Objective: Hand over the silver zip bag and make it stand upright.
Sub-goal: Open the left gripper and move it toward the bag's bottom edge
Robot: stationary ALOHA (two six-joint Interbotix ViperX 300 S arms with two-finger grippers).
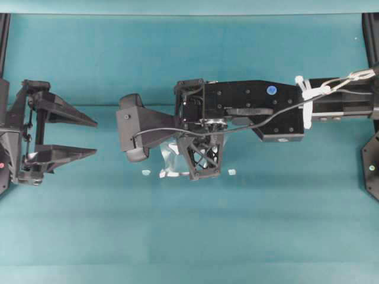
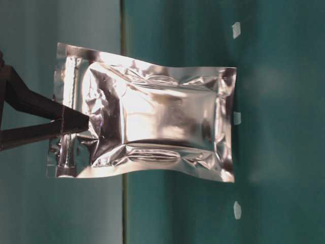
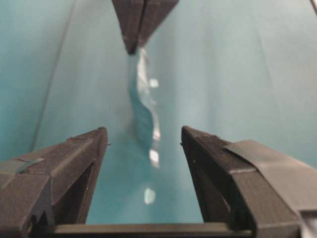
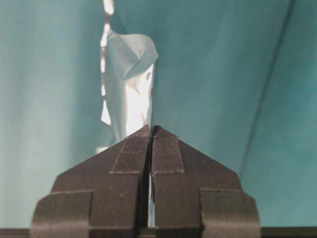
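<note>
The silver zip bag (image 2: 152,127) is a crinkled foil pouch that hangs edge-down over the table, held at its zip-strip end. My right gripper (image 4: 151,130) is shut on that end, and its fingers (image 2: 66,122) pinch the strip. In the overhead view the right gripper (image 1: 204,160) points down at the table's middle, and only part of the bag (image 1: 170,160) shows beside it. My left gripper (image 1: 96,137) is open and empty at the far left, well apart from the bag. In the left wrist view the left gripper (image 3: 143,136) faces the bag (image 3: 146,109) edge-on. I cannot tell whether the bag's lower edge touches the table.
Small white scraps (image 1: 145,173) (image 1: 231,172) lie on the teal table (image 1: 189,236) close to the bag. They also show in the table-level view (image 2: 236,118). The right arm (image 1: 266,106) stretches across from the right edge.
</note>
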